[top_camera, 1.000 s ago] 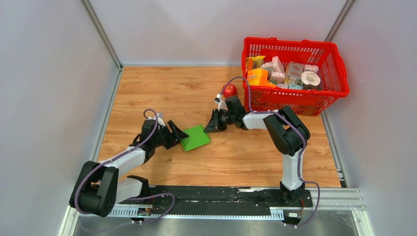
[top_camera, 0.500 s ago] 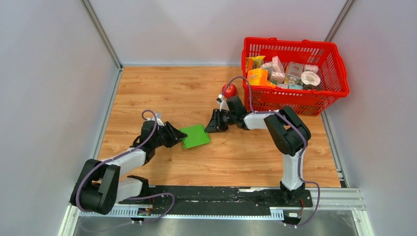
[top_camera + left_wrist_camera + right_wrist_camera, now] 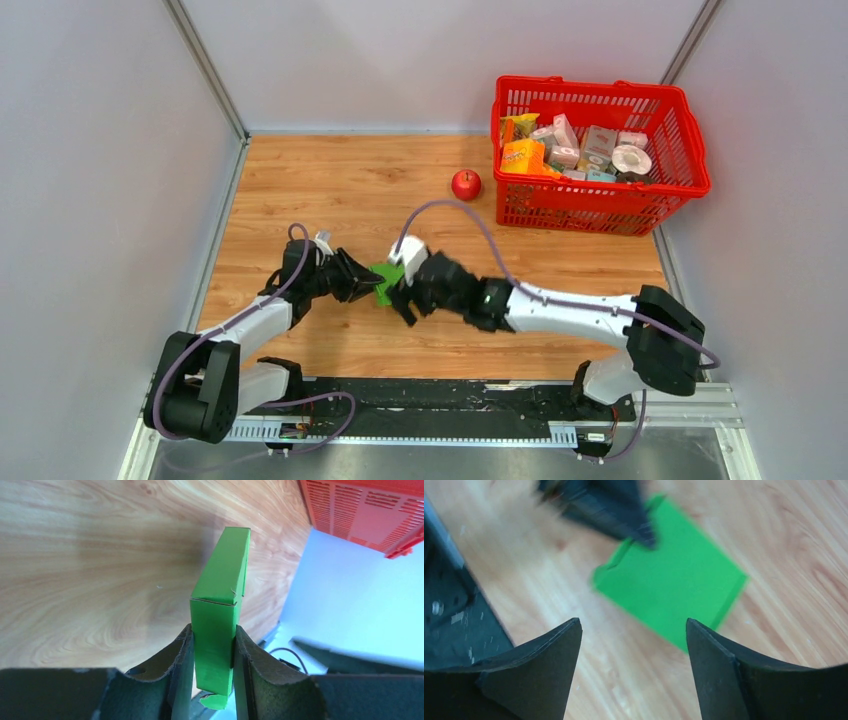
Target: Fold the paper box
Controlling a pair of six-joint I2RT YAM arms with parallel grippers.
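Note:
The paper box [image 3: 220, 580] is a bright green flattened cardboard piece. In the left wrist view it stands edge-on between my left gripper's [image 3: 212, 632] fingers, which are shut on its near end. From above only a bit of the paper box [image 3: 385, 272] shows, between my left gripper [image 3: 368, 285] and my right gripper [image 3: 400, 293], which hovers over it. The right wrist view looks down on the paper box [image 3: 679, 587] held up off the wood, with the left gripper's fingertips [image 3: 624, 520] at its far corner. My right gripper [image 3: 631, 624] is wide open and holds nothing.
A red apple [image 3: 465, 184] lies on the wooden table near a red basket [image 3: 600, 205] at the back right, filled with several small packages [image 3: 565, 145]. The red basket's wall [image 3: 360, 510] also shows in the left wrist view. Grey walls enclose the table.
My left gripper closed on the box's edge. My right arm swung from near the apple down across the table to above the box, and its jaws opened.

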